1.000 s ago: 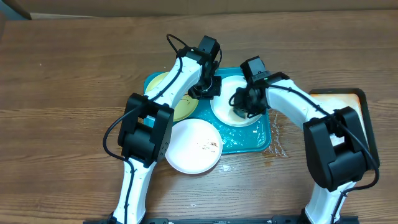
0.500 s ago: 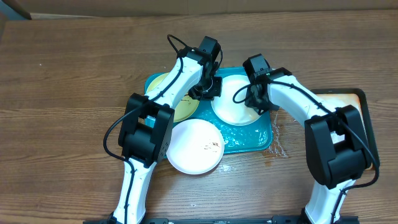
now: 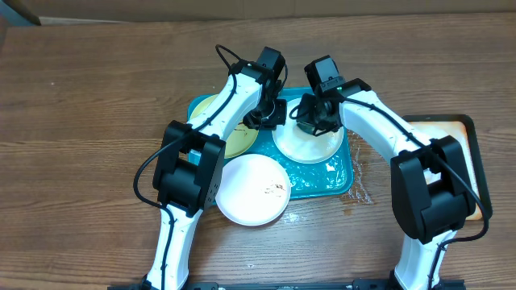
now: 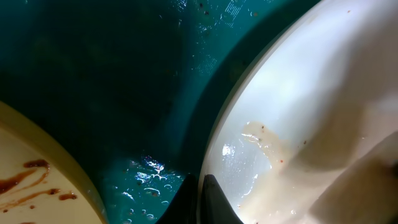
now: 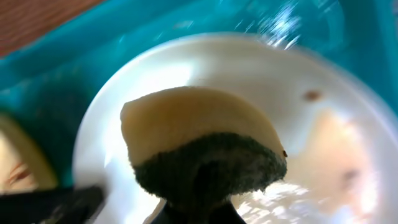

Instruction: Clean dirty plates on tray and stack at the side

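The teal tray [image 3: 322, 184] lies wet at the table's middle. A white plate [image 3: 313, 147] rests in it, and my left gripper [image 3: 271, 119] is shut on its left rim. The left wrist view shows that rim [image 4: 214, 149] running down between the shut gripper [image 4: 200, 202]. My right gripper [image 3: 311, 118] is shut on a yellow sponge [image 5: 199, 127] with a dark scrub side, pressed near the plate's [image 5: 311, 93] middle. A pale yellow-green plate [image 3: 234, 138] with brown smears [image 4: 34, 177] sits at the tray's left end. Another white plate [image 3: 250, 192] with a brown smear overlaps the tray's front-left corner.
A smaller dark-rimmed tray [image 3: 453, 127] with a whitish-orange inside stands at the right, partly under my right arm. Spilled water [image 3: 359, 193] glistens on the wood by the teal tray's right front corner. Foam [image 3: 330, 167] floats in the tray.
My right gripper has swept the sponge from the white plate's right side up and left, close to the left gripper. The left arm and the plates have stayed put.
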Robot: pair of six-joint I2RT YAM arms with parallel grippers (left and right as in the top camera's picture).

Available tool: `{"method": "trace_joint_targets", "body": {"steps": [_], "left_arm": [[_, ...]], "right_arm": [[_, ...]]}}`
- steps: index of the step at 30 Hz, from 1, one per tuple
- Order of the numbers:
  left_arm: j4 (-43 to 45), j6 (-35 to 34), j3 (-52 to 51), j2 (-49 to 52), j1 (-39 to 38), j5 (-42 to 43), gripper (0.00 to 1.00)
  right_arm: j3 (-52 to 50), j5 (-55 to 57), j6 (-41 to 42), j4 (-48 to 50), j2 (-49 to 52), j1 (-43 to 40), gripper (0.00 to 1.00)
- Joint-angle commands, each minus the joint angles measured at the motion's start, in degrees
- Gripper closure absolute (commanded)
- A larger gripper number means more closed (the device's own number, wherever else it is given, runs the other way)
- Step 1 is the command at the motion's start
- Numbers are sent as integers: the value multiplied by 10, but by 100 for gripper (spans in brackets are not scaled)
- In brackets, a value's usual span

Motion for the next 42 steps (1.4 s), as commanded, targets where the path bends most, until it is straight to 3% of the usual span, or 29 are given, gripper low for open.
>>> {"method": "trace_joint_targets", "body": {"steps": [1,12,16,29,38,42], "left_arm": [[-3,-6,8,1,1,-18,96],[-10,-6,8,1,1,-17,96],[-15,-6,8,1,1,-18,96],[-23,-8,8,1,2,-33,96],[-26,-8,8,1,8,-33,96],[-24,-8,8,1,9,-33,96]], "right_arm": [[-7,-85,28,12,2,0,96],[-108,-109,46,145,42,0,96],[-104,-57,33,158,46,-2,96],[-7,165,-63,-51,45,-60,96],[14,175,-94,-91,45,-45,96],[79,151,-129,-130,45,-13,96]]}}
